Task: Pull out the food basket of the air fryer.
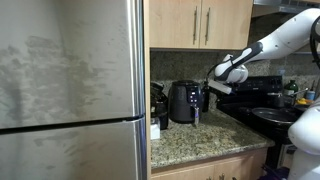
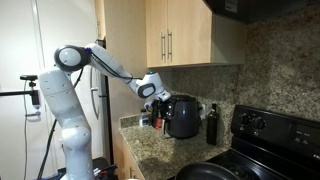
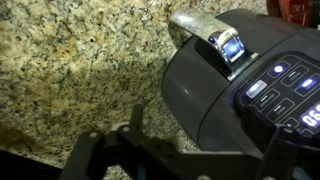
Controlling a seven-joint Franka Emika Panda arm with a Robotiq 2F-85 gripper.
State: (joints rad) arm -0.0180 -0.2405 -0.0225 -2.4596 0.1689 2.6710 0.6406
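The air fryer (image 1: 182, 101) is glossy black and stands on the granite counter in both exterior views (image 2: 183, 117). In the wrist view its body (image 3: 205, 95) fills the right half, with a lit control panel (image 3: 285, 85). The food basket handle (image 3: 207, 30), with its pale silvery strip, sticks out at the top of the view. The basket looks pushed in. My gripper (image 3: 205, 138) is open and empty. It hovers close over the fryer's front, just short of the handle, with one finger over the counter beside it and the other in front of the control panel. It also shows in both exterior views (image 1: 214, 84) (image 2: 153, 94).
A stainless fridge (image 1: 70, 90) stands at one end of the granite counter (image 1: 215, 140). A black stove (image 1: 268, 98) with a pan (image 1: 272, 116) sits at the other end. Dark clutter (image 1: 158, 108) lies beside the fryer, a dark bottle (image 2: 211, 124) stands near it, and wooden cabinets (image 2: 180, 35) hang above.
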